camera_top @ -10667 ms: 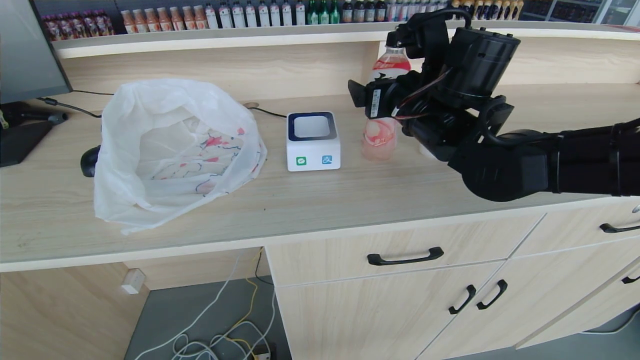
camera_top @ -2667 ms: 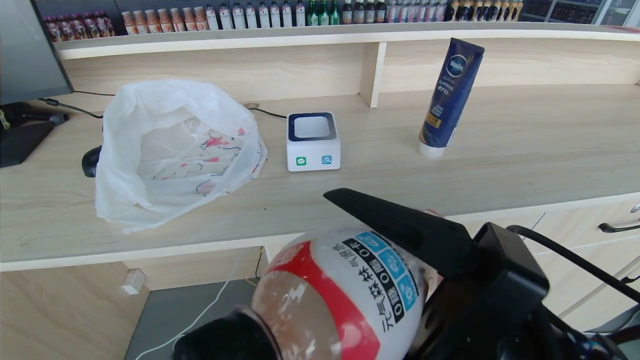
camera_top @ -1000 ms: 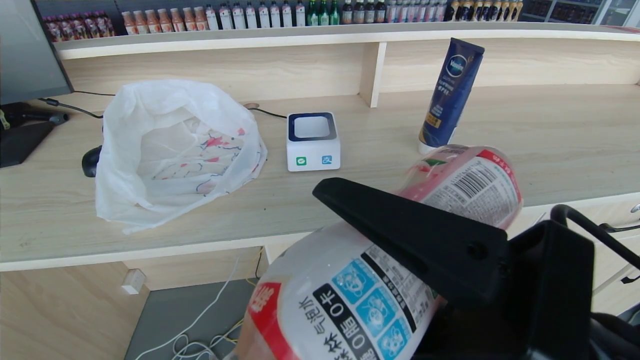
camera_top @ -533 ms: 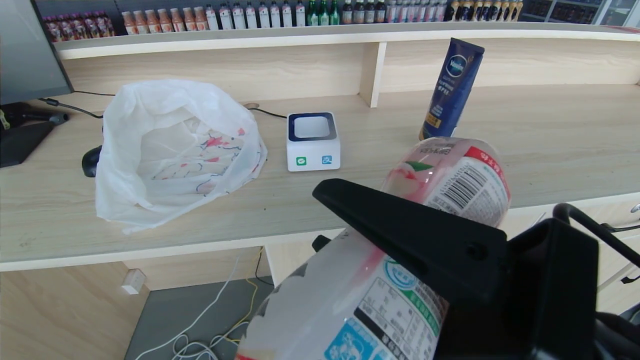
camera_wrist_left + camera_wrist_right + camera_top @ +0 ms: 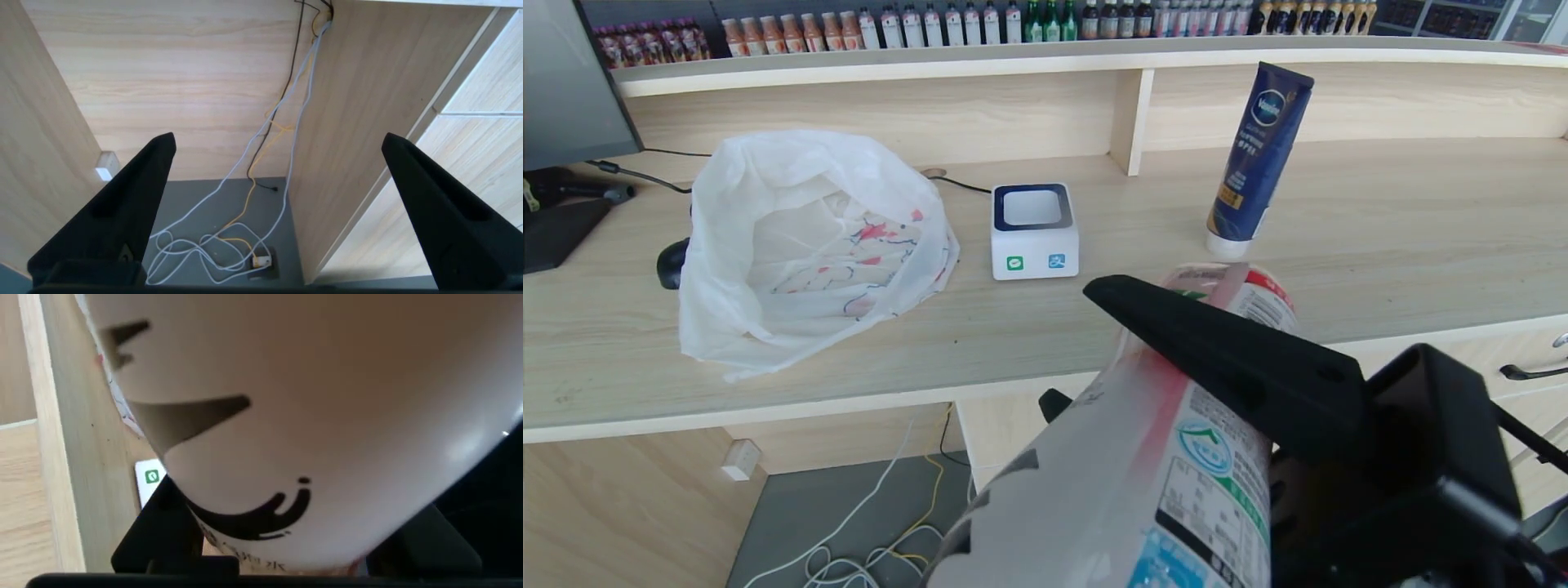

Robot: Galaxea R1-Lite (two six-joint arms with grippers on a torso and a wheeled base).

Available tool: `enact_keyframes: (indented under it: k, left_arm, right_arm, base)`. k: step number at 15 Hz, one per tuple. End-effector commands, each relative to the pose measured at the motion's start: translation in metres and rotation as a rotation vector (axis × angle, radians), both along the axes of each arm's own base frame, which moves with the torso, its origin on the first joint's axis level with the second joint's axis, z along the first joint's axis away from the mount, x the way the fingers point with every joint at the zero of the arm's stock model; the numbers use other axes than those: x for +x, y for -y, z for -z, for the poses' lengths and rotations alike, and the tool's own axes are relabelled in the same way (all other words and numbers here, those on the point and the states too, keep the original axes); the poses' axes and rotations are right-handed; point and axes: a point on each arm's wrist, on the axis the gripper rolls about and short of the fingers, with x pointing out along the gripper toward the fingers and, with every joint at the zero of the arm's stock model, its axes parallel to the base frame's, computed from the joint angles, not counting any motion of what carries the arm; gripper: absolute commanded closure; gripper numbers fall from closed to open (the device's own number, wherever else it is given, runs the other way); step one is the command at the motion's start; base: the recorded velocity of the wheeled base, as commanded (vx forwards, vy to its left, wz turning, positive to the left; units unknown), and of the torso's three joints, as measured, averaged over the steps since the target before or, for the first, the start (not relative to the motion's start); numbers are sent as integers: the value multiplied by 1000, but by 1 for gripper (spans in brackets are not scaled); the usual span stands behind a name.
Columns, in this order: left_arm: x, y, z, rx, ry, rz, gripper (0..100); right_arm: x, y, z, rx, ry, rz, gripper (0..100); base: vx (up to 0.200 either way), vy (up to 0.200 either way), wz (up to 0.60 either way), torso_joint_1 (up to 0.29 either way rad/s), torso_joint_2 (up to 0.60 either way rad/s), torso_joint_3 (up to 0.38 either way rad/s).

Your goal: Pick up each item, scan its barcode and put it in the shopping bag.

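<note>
A clear drink bottle with a pink, red and white label lies tilted close to the head camera, at the lower right, in front of the counter edge. My right gripper is shut on it, one black finger lying across its upper side. The bottle's body looms large in the right wrist view. The white shopping bag sits open on the counter at the left. A white scanner stands beside it at the middle. My left gripper hangs open below the counter, over floor cables.
A dark blue tube stands upright on the counter, to the right of and behind the scanner. A black mouse lies left of the bag, by a monitor. Drawers and cupboard doors front the counter. Bottles line the back shelf.
The bottle has turned in my right gripper: the barcode that faced the head camera has rolled partly out of sight, and the bottle's far end has dropped slightly and shifted left.
</note>
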Motion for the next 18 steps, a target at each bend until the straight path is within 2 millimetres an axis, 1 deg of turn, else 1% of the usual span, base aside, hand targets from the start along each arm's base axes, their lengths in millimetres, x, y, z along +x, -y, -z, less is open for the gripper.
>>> enact_keyframes:
  k: [1,5,6,7,8,12,14,15,17,18]
  left_arm:
    - [0,0,0,0,0,-2,0]
    - [0,0,0,-2,0,0,0]
    - [0,0,0,-2,-2,0,0]
    - [0,0,0,0,0,-2,0]
    - [0,0,0,0,-2,0,0]
    - [0,0,0,0,0,0,0]
    - [0,0,0,0,0,0,0]
    - [0,0,0,0,0,-2,0]
    - [0,0,0,-2,0,-2,0]
    - [0,0,0,0,-2,0,0]
  right_arm:
    - [0,3,10,32,-88,1,100]
    - [4,15,6,209,-104,61,100]
    - [4,17,10,255,-154,86,100]
    - [4,17,13,283,-204,88,100]
    - [5,16,17,375,-323,59,100]
    - [9,11,13,520,-442,48,100]
    - [9,11,13,534,-457,39,100]
    - [9,11,14,564,-491,18,100]
    - [12,11,11,638,-541,-5,100]
    - [14,8,10,710,-601,-46,100]
  base:
    - [0,0,0,0,0,0]
    - [0,0,0,0,0,0]
    - [0,0,0,0,0,0]
    - [0,0,0,0,0,0]
    - [0,0,0,0,0,0]
    - [0,0,0,0,0,0]
    - [0,0,0,0,0,0]
    - [0,0,0,0,0,0]
    - [0,0,0,0,0,0]
    - [0,0,0,0,0,0]
